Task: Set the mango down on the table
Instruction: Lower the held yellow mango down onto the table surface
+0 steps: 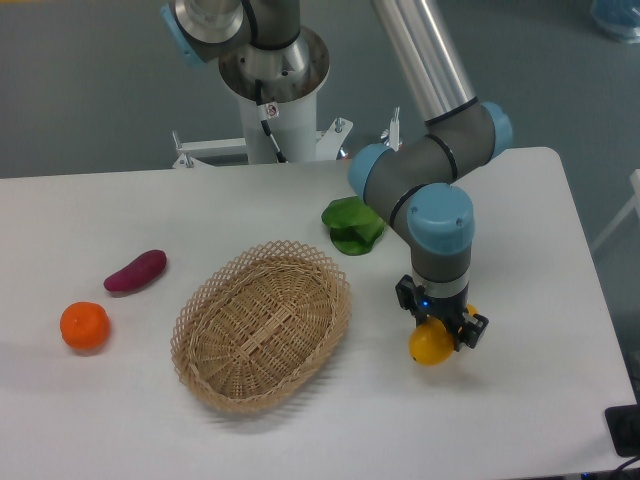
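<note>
1. The large flat white worktop with rounded corners fills most of the view, seen from above and in front by the fixed camera.
2. The robot arm, grey with light-blue joint caps, reaches down from its base at the top of the view to the right part of the worktop.
3. The black two-finger gripper points straight down, to the right of the basket.
4. The smooth yellow mango sits between the jaws, which are closed against its sides; only its lower, rounded yellow end shows clearly below them, with a small orange-tinted patch visible at the right beside the gripper.
5. The mango is at or just above the worktop surface; whether it actually touches cannot be told from this angle.
6. The oval woven wicker basket, light tan, lies in the middle of the worktop, near the mango but apart from it.
7. A crumpled green leafy vegetable lies behind the basket, partly hidden by the arm's elbow joint.
8. A purple elongated sweet potato lies on the left part of the worktop, apart from the basket.
9. A round orange tangerine-like fruit sits near the left edge, just in front of the sweet potato and not touching it.
</note>
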